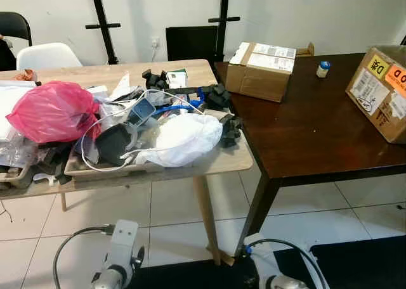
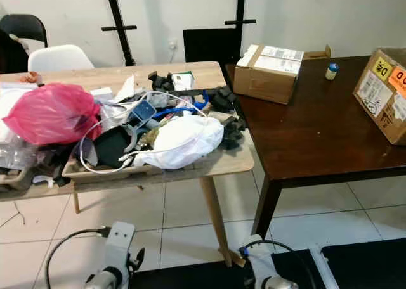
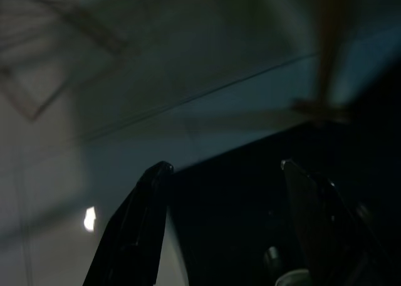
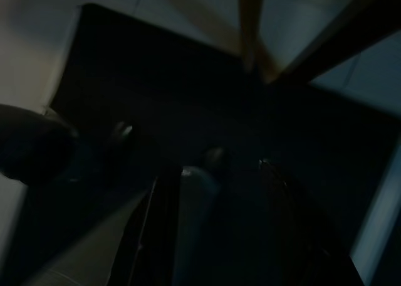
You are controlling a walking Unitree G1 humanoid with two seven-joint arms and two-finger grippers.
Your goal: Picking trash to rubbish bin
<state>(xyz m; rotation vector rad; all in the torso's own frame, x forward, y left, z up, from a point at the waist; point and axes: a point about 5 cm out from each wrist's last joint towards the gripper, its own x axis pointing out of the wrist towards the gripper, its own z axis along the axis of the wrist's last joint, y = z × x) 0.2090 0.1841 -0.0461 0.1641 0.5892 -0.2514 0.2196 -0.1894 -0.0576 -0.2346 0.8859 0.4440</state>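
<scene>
From the head camera I have both arms hanging low in front of me, and everything I might pick as trash sits up on the light wooden bench, ahead of and above both pincers. The left pincer points down at the tiled floor with its two black fingers spread and nothing between them; the right pincer points at the dark mat near my feet, its fingers also apart and empty, though that view is very dim. The pile lies mostly to my left of centre: a pink plastic bag at the far left, a crumpled white bag near the bench's front right corner, and between them a shallow tray tangled with a white cable, black foam pieces and other clutter. I judge the white bag the nearest candidate; it lies with its long axis running roughly left to right along the bench edge, about midway between my arms, slightly nearer the left. The dark bench to my right carries cardboard boxes. I can't make out a rubbish bin, so finding one remains to be done.
</scene>
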